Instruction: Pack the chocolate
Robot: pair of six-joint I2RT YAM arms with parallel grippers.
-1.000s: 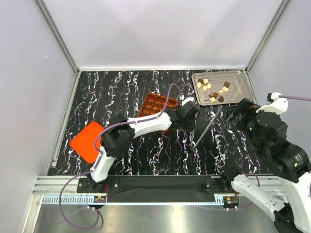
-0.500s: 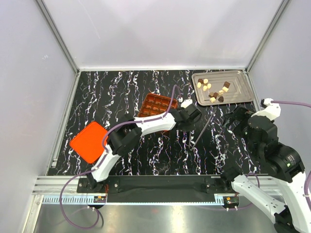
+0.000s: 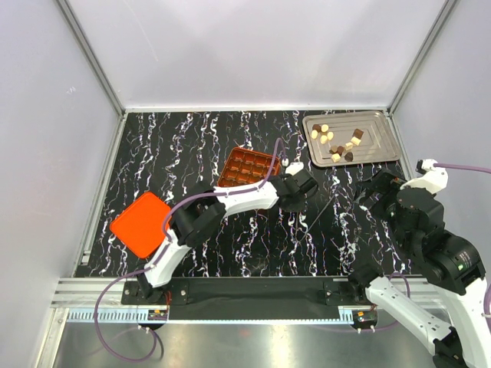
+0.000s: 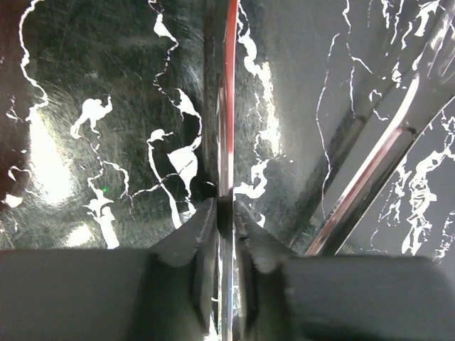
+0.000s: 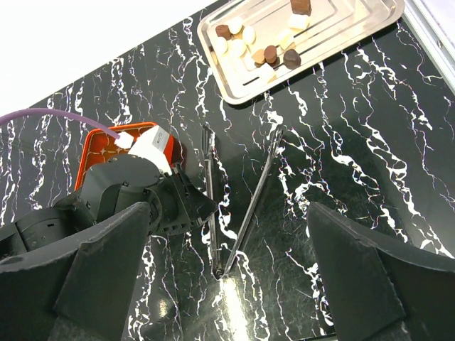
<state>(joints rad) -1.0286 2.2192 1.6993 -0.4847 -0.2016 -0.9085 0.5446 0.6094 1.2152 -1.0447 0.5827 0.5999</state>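
The chocolate, several cream and dark brown bites, lies loose in the silver tray at the back right; the right wrist view shows the chocolate too. Metal tongs lie spread in a V on the black table. My left gripper is just opening around one thin arm of the tongs, and that strip runs edge-on between the left gripper jaws. The other tong arm lies free. My right gripper hovers wide open above the tongs, holding nothing.
The orange grid box sits mid-table just behind my left gripper, and its cells look empty. Its flat orange lid lies at the left. White walls close in the table on three sides.
My left gripper has come down toward the table, and the tongs' tips have come away from the tray with it. The right arm has come down a little.
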